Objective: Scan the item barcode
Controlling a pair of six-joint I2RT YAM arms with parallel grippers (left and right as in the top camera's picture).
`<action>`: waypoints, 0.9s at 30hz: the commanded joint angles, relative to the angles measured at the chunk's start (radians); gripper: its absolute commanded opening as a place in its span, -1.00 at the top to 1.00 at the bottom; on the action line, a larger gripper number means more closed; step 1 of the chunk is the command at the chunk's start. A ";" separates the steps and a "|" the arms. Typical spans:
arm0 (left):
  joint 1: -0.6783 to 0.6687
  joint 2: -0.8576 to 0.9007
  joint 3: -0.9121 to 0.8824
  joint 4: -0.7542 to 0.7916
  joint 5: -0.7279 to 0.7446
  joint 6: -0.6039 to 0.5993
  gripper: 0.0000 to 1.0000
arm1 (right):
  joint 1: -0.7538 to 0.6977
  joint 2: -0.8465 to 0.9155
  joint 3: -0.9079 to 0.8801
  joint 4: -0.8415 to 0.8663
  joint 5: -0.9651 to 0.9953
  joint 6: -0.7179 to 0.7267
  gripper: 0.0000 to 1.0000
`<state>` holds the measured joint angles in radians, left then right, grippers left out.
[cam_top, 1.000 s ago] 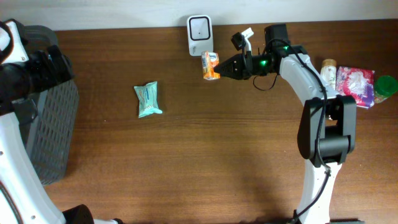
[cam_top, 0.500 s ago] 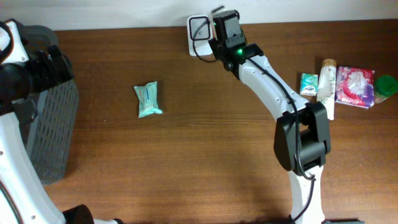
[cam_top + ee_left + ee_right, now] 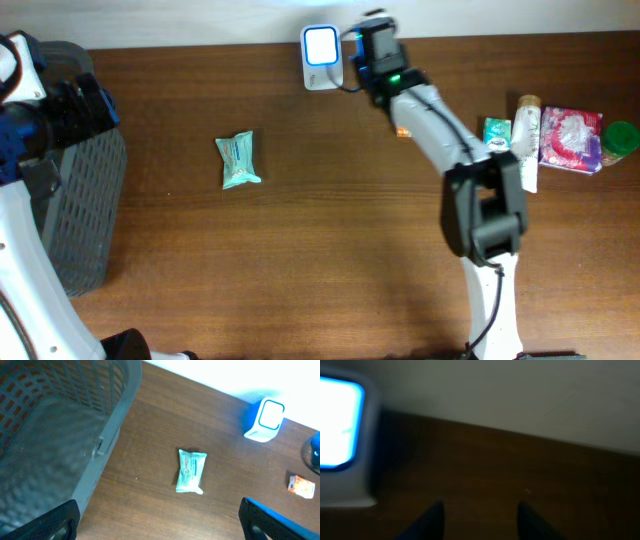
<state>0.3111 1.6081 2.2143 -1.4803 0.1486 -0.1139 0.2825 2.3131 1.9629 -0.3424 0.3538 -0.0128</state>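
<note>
The scanner [image 3: 322, 57] stands at the table's back edge with its face lit blue; it also shows in the left wrist view [image 3: 265, 420] and the right wrist view [image 3: 340, 440]. A small orange carton [image 3: 401, 131] lies on the wood, partly under the right arm, and is plain in the left wrist view [image 3: 301, 486]. My right gripper [image 3: 370, 38] hovers just right of the scanner, facing the wall, fingers [image 3: 432, 517] apart and empty, gripper [image 3: 480, 505] open. My left gripper [image 3: 157, 505] hangs open above the basket's edge, empty.
A grey basket [image 3: 85, 215] fills the left side. A teal wipes packet [image 3: 238, 160] lies left of centre. At the far right sit a small green packet [image 3: 496, 133], a tube [image 3: 527, 130], a pink pack [image 3: 572, 138] and a green lid [image 3: 620, 138].
The right gripper held the orange carton by the scanner, then opened; the carton now lies on the table beside the arm. The scanner face has lit blue. Left arm unchanged.
</note>
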 commanded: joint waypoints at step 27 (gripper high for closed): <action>-0.002 -0.013 0.010 -0.002 0.000 -0.004 -0.98 | -0.237 0.043 0.250 -1.017 -0.614 -0.577 -0.98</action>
<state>0.3099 1.6081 2.2143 -1.4811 0.1486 -0.1139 0.0742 2.3272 2.2120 -1.3392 -0.1658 -0.4477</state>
